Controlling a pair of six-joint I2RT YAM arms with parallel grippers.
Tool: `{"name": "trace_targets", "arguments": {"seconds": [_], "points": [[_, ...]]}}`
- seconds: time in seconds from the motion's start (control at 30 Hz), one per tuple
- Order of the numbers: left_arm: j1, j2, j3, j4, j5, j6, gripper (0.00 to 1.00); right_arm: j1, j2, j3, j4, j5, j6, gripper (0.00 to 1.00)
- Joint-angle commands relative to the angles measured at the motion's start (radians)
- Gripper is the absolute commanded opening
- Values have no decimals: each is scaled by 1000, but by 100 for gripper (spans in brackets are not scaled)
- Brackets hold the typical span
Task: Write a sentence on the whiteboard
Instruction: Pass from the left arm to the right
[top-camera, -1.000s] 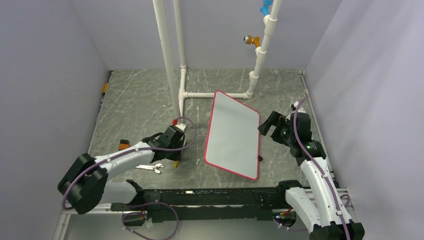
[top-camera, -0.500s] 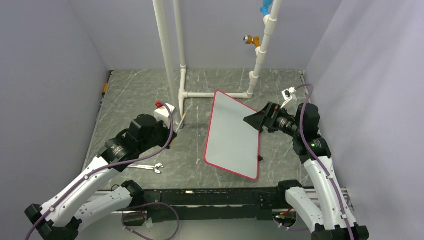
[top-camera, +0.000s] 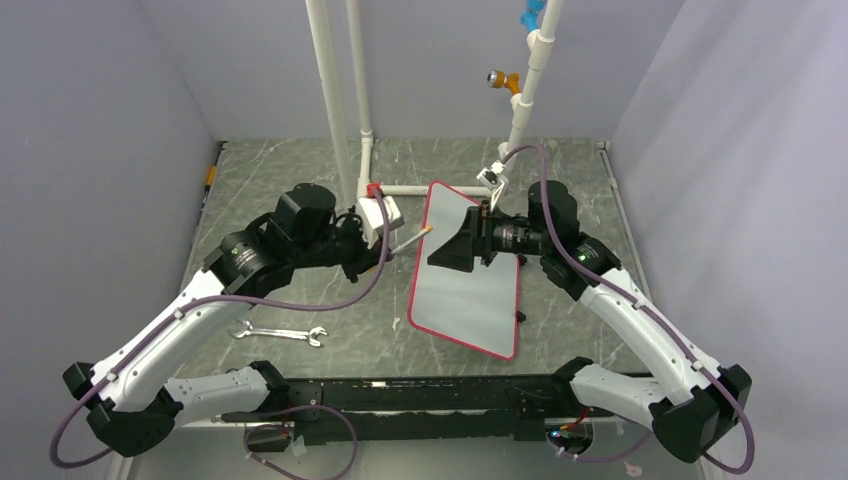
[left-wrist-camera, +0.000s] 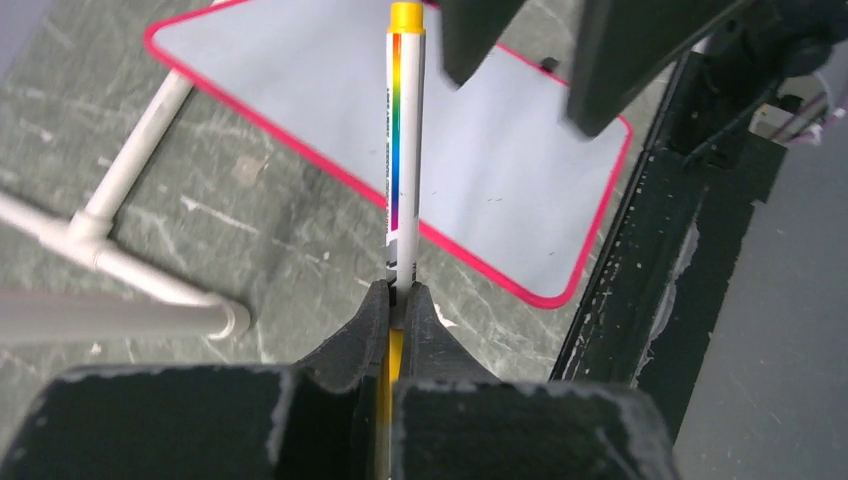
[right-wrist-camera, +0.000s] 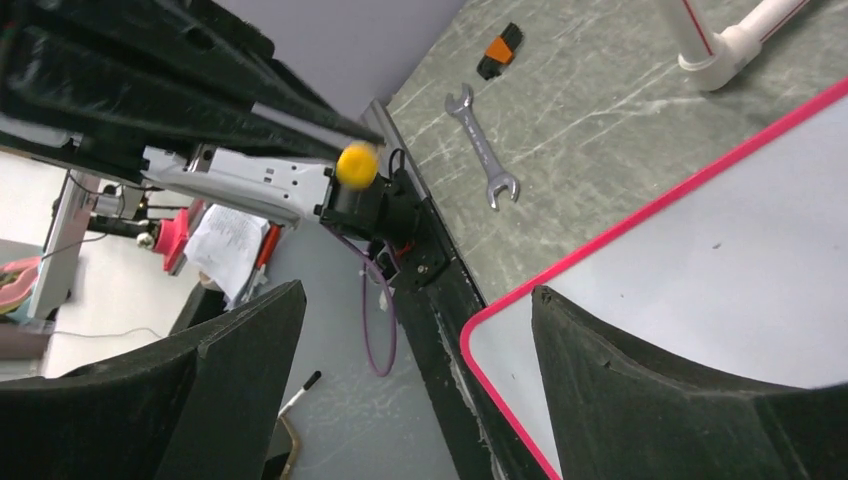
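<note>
Nearest the arm bases, a silver wrench (top-camera: 283, 333) lay flat on the grey marbled table (top-camera: 270, 200) at about 8 o'clock, and the right wrist view showed a small black-and-orange object (right-wrist-camera: 499, 50) lying past it. The whiteboard (top-camera: 468, 275) rested flat on the table just right of centre, at roughly 3 o'clock. Its long red-pink edges ran nearly from 12 o'clock toward 6 o'clock, and its face showed plain pale grey. Over the table to the left of the board's rim, the left gripper (top-camera: 388, 247) was raised, its jaws clenched on the lower barrel of a white marker (left-wrist-camera: 403, 150) with a rainbow stripe. The marker's yellow end pointed toward 2 o'clock and reached just over the board's left rim. The right gripper (top-camera: 436, 256) hovered above the far half of the board. Its jaws were spread wide with nothing between them and faced 9 o'clock toward the marker's yellow end, near it but with a gap showing. At 12 o'clock, beyond both grippers, a white pipe frame (top-camera: 425, 189) stood on the table and rose out of view.
</note>
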Motion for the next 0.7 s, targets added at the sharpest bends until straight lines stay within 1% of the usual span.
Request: {"name": "trace_targets", "arguments": {"seconds": [0.0,0.07,0.17,0.37,0.4,0.5,0.67], "points": [[-56,45,86,-37,93,126,0,53,28,61,101,44,28,84],[-84,64,98,-41,78,149,0,73,45,66,112,58,34,83],[-116,84,100,-43,55,167,0,94,63,76,117,69,38,75],[-138,85,90,-14,33,183,0,120,89,92,89,78,28,49],[-138,85,91,-12,30,185,0,123,92,94,83,77,25,46],[-140,88,95,-8,26,189,0,130,102,101,52,68,7,43],[-139,93,94,-8,-1,198,0,138,108,105,27,43,-4,46]]}}
